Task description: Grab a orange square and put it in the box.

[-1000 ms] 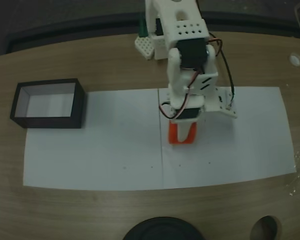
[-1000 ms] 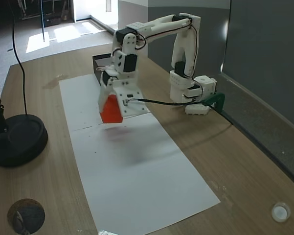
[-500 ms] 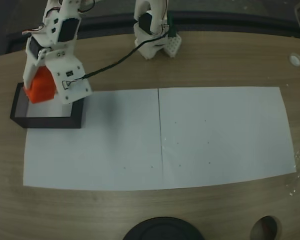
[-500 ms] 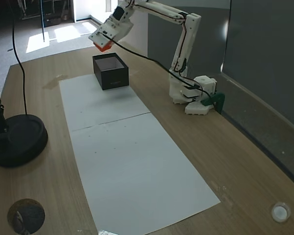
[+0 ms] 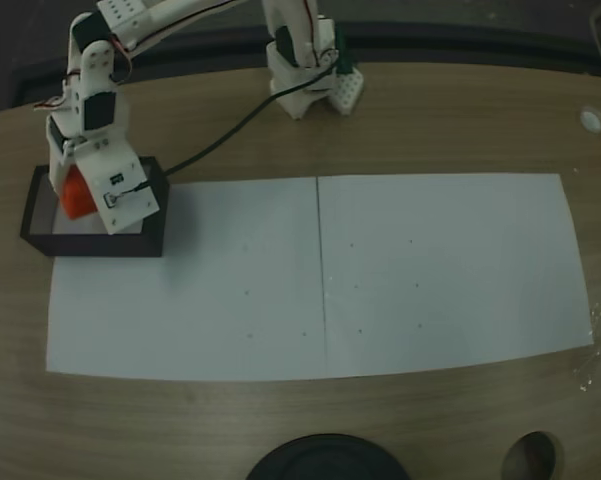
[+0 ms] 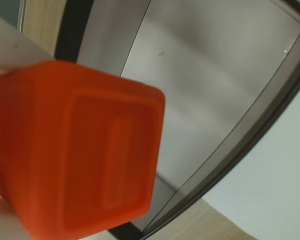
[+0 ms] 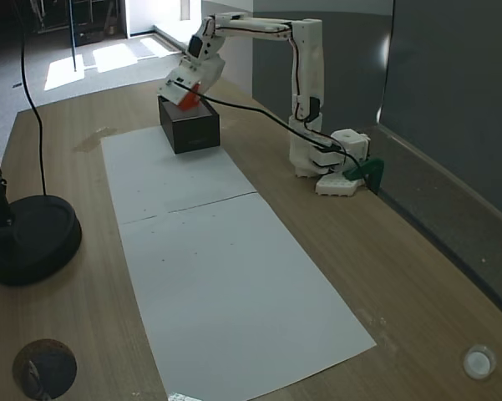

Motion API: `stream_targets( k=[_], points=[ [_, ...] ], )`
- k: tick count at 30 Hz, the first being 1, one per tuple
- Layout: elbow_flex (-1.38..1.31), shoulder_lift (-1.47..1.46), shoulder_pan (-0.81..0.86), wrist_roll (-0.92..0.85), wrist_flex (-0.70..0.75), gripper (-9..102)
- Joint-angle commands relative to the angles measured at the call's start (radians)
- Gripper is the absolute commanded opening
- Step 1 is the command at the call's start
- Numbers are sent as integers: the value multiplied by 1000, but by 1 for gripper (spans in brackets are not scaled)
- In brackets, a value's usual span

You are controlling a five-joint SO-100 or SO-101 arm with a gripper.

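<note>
Over the box: the gripper hangs at the far left of the surface in a fixed view, tilted down into the opening; that placement suits a short drop rather than a toss
Gripper: closed on the orange square, which sits between the jaws; the wrist view shows the cube large and close, gripped at its sides, with the pale floor of the box beyond it
Orange square: held above the inside of the box, not yet resting on the floor so far as I can judge; in another fixed view it shows as an orange patch just over the black walls
Box: stands at the left end of the white paper, partly on it, dark walls and whitish inside; the arm reaches it from the base at the far edge
Step in hand: the release; the carry looks done and only the letting go remains
Why held so: keeping the cube low and inside the rim should stop it bouncing out
Risk: the cube could catch on the near wall if the jaws open while tilted
</note>
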Motion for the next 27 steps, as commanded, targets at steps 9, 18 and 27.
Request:
stream_targets(
  k=[9,18,27],
  points=[
    [-71,-34,3,-3,-20,27],
    [-161,101,-9,3,74,30],
    [-325,537,-416,84,445,0]
  ],
)
